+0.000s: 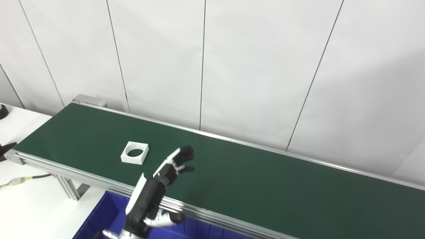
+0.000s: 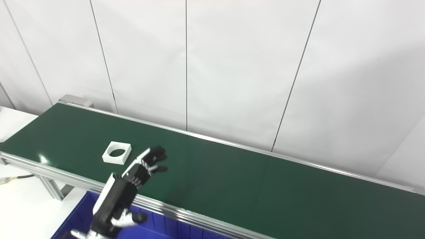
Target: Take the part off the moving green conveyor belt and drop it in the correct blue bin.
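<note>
Part: white square block with a round through-hole, lying flat on the green conveyor belt, toward the belt's left end and nearer the front rail than the back one. Nothing touching it.

Left hand reaches up over the belt's front rail, fingers extended and apart, thumb sticking out to the right down near the rail. Holding nothing. Fingertips sit just right of the part with a clear gap of bare belt between them, hand is above the belt surface, not resting on it as far as I can tell.

Right hand not visible in either view.

Blue bin sits below the belt's front rail at the bottom left, only its upper left corner and some ribbed inner wall visible; the left forearm rises from over it. Contents not visible.

White tabletop left of the bin, with a cable running across it under the conveyor's aluminium leg. White panelled wall behind the belt.
</note>
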{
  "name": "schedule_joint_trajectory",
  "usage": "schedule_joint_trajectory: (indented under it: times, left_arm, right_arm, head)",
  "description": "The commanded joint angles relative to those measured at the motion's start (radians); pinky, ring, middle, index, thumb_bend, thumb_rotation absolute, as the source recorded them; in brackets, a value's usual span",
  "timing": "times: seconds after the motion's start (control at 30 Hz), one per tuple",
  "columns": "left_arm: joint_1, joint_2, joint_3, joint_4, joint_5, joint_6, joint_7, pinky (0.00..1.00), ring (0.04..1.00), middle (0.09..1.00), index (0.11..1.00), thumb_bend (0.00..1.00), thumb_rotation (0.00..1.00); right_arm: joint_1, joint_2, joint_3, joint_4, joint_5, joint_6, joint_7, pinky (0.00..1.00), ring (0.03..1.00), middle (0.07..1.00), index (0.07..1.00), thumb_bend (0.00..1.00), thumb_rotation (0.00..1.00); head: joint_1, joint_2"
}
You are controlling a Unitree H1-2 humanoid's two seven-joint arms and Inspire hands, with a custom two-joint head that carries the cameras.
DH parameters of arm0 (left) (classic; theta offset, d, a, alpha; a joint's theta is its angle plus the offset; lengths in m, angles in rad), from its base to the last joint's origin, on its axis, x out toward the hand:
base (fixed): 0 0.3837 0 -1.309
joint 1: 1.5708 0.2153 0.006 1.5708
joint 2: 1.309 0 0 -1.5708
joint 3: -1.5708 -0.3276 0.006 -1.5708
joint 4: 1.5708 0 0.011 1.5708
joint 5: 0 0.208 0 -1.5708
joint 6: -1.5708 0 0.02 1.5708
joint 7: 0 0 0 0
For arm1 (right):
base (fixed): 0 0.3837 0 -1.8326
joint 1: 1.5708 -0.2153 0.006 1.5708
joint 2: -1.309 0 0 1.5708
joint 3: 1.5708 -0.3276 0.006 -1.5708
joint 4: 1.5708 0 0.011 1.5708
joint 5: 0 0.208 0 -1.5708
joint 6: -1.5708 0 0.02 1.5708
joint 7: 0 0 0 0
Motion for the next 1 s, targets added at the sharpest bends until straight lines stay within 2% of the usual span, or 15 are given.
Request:
schedule_joint_trajectory:
  times: [0.0, 0.2, 0.27, 0.37, 0.53, 0.8, 0.97]
  left_arm:
    - [-0.042, 0.016, 0.019, -0.006, 0.023, 0.002, -0.001, 0.84, 0.922, 0.946, 0.939, 0.97, 0.73]
    - [-0.099, 0.041, 0.055, 0.033, 0.136, 0.046, 0.010, 0.89, 0.957, 0.978, 0.953, 0.98, 0.77]
    - [-0.116, 0.046, 0.058, 0.043, 0.191, 0.048, 0.020, 0.91, 0.960, 0.982, 0.957, 0.96, 0.78]
    - [-0.139, 0.056, 0.060, 0.054, 0.271, 0.048, 0.028, 0.97, 0.990, 1.000, 0.992, 0.87, 0.81]
    - [-0.216, 0.092, 0.056, 0.145, 0.350, 0.042, 0.030, 1.00, 1.000, 1.000, 1.000, 0.88, 0.79]
    - [-0.332, 0.160, 0.042, 0.338, 0.426, 0.027, 0.048, 0.96, 1.000, 1.000, 1.000, 0.85, 0.71]
    - [-0.398, 0.193, 0.029, 0.425, 0.472, 0.041, 0.057, 0.95, 1.000, 1.000, 1.000, 0.84, 0.60]
  right_arm:
    - [-0.008, 0.008, -0.007, -0.013, -0.008, -0.051, 0.002, 1.00, 1.000, 1.000, 1.000, 0.58, 0.96]
    - [-0.014, 0.013, -0.023, -0.005, 0.005, -0.051, 0.026, 1.00, 1.000, 1.000, 1.000, 0.60, 0.94]
    - [-0.015, 0.013, -0.025, -0.005, -0.002, -0.051, 0.023, 1.00, 1.000, 1.000, 1.000, 0.57, 0.96]
    - [-0.015, 0.016, -0.032, -0.006, 0.003, -0.051, 0.034, 1.00, 1.000, 1.000, 1.000, 0.57, 0.95]
    - [-0.019, 0.009, -0.027, -0.001, -0.014, -0.051, 0.023, 1.00, 1.000, 1.000, 1.000, 0.58, 0.96]
    - [-0.025, 0.013, -0.026, 0.005, -0.011, -0.051, 0.026, 1.00, 1.000, 1.000, 1.000, 0.57, 0.96]
    - [-0.032, 0.011, -0.022, 0.010, -0.019, -0.051, 0.018, 1.00, 1.000, 1.000, 1.000, 0.59, 0.97]
  head:
    - [0.002, 0.000]
    - [0.005, 0.002]
    - [0.005, 0.003]
    - [0.006, 0.006]
    - [0.011, 0.008]
    - [0.013, 0.014]
    - [0.015, 0.017]
